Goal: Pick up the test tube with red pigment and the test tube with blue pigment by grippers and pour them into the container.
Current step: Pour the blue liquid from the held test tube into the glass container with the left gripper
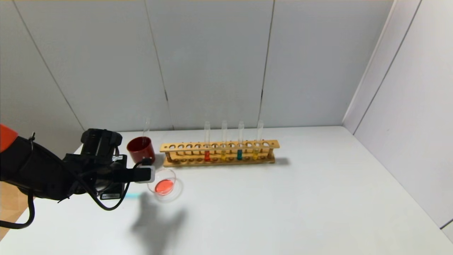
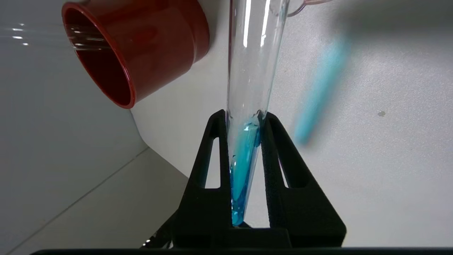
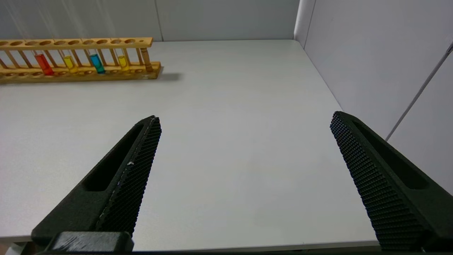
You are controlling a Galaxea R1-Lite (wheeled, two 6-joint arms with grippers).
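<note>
— Left side?
— Black two-fingered left gripper (image 2: 244,117) pinching a slim clear glass test tube with blue liquid (image 2: 247,106), tilted, mouth toward the low clear glass dish (image 1: 165,188) holding red liquid on the white table (image 1: 283,198). Dark red opaque cup (image 1: 141,149) just beside, one clear tube inside.
— Right side?
— Black right gripper (image 3: 244,124) spread wide above bare tabletop, well apart from the wooden rack (image 3: 81,56) with red, yellow, blue, yellow tubes.

head view looks down from above the table (image 1: 283,198); wooden rack (image 1: 219,152) at 12 o'clock. right wrist view sits low, sharing that rack at 10 o'clock — left wrist view hugs the left gripper (image 2: 244,117).
</note>
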